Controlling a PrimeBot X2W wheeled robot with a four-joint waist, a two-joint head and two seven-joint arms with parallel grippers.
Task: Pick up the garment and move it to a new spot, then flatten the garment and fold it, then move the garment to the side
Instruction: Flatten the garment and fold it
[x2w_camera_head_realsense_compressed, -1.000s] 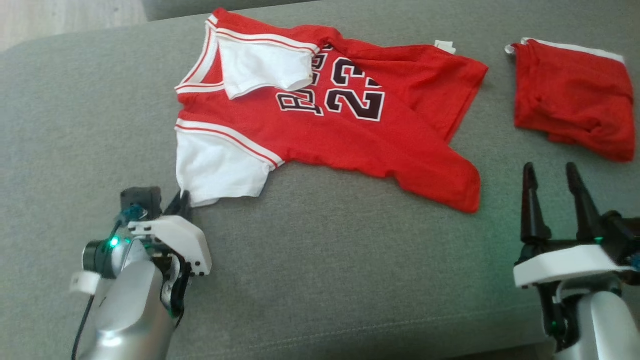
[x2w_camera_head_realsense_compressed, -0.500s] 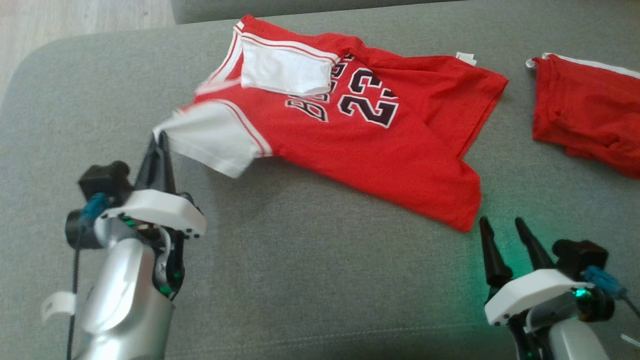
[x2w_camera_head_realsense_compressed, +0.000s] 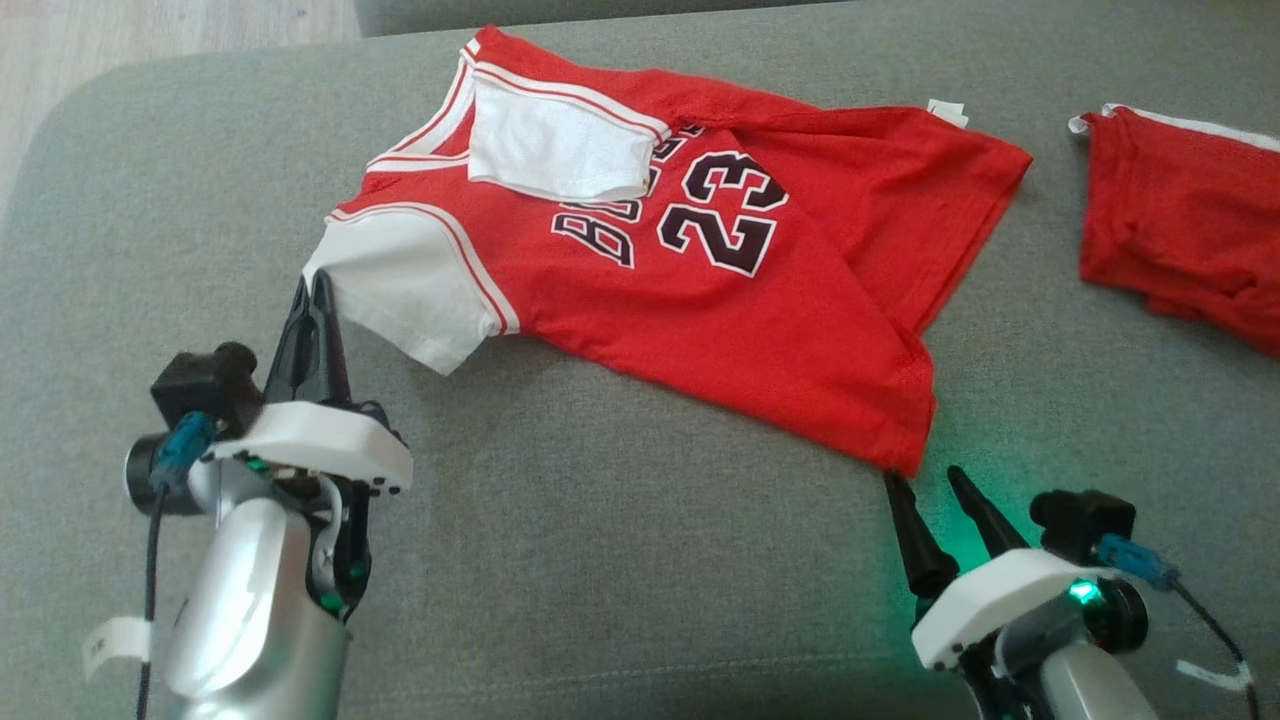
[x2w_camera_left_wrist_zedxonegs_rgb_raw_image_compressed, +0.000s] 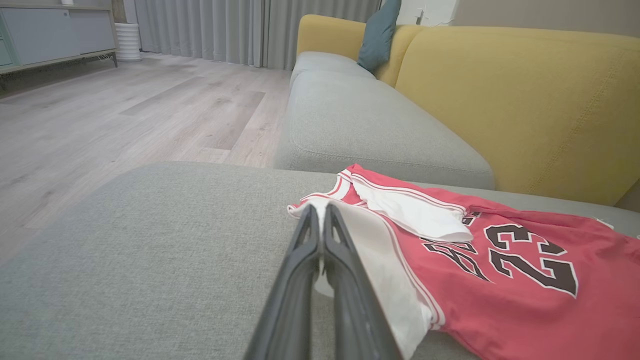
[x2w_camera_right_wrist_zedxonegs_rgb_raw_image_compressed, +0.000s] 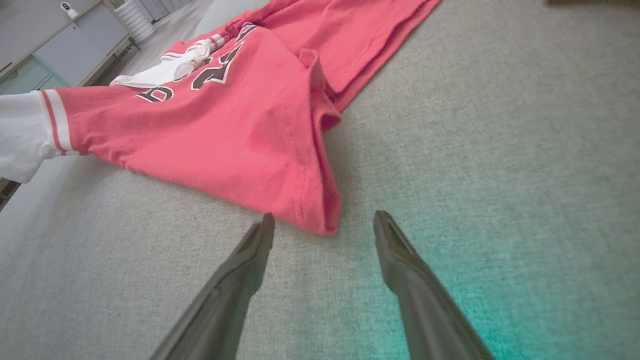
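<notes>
Grey sofa seat is the work surface, with wood floor off past it at 10 o'clock. Left claw, at 8 o'clock in head view, is pinched tight on the outer edge of the white sleeve. Its wrist view shows the fingers pressed together with white cloth at the tips.

Jersey lies face up across mid-seat, running from 11 toward 4 o'clock. It is mostly spread, but the far sleeve is flipped over onto the chest and the far side is creased.

Right claw, at 5 o'clock, is spread wide with nothing in it. The hem corner sits just ahead of the gap between its fingers.

Step looks like flattening. Push the right tips forward so the corner sits between them, then close on both layers. Pull the claws apart along the 8–4 line, low over the seat, gently, since the fabric looks stretchy. The flipped sleeve needs its own unfold afterwards.

Red shorts lie at 2 o'clock, well apart, so nothing blocks the pull. Yellow backrest and teal pillow are behind, out of the way.
</notes>
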